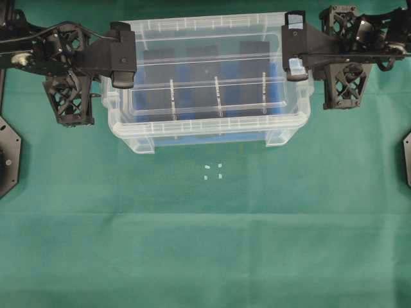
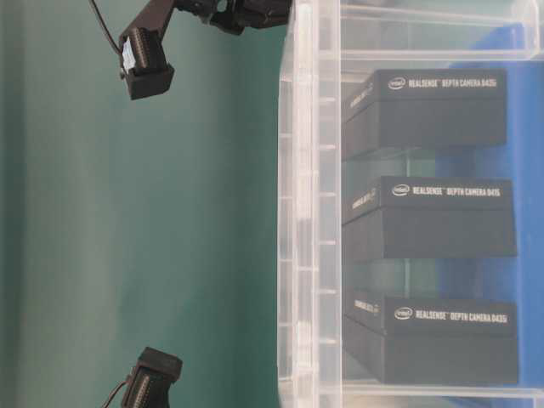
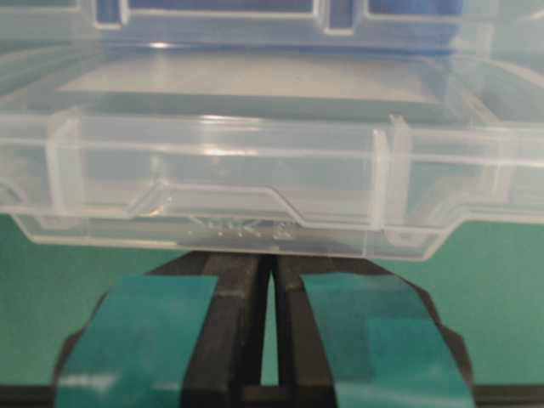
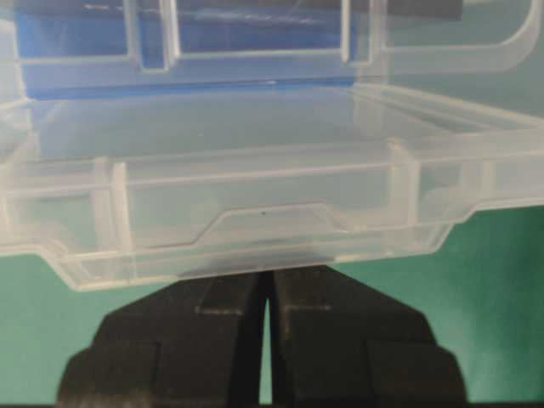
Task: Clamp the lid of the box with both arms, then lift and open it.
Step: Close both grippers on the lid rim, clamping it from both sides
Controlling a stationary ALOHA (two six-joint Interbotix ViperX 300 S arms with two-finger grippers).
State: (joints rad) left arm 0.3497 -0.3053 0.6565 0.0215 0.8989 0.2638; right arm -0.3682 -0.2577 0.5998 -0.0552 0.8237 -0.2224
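The box sits in the upper middle of the overhead frame on the green bench, its long axis running left to right, and the lid lies flat across its top, spanning the same direction. The left tool is at the lid's left short end and the right tool at its right short end, so each arm meets the lid end-on from opposite sides, neither clearly nearer than the other. In the left wrist view the teal-taped fingers are drawn almost together, only a thin slit between them, directly beneath the lid's clear edge tab; the right wrist view shows the same, black fingers nearly closed just under the tab. From these angles I cannot tell whether either tool is actually pinching the plastic or merely clenched beside it. I judge that the coming move turns on both ends rising evenly, since the lid's length lies between the two tools. In the table-level view, which is turned on its side, three black cases stand inside the tub against the blue liner, the outer two printed "Intel RealSense Depth Camera D435i" and the middle one "D415", though the last characters are small.
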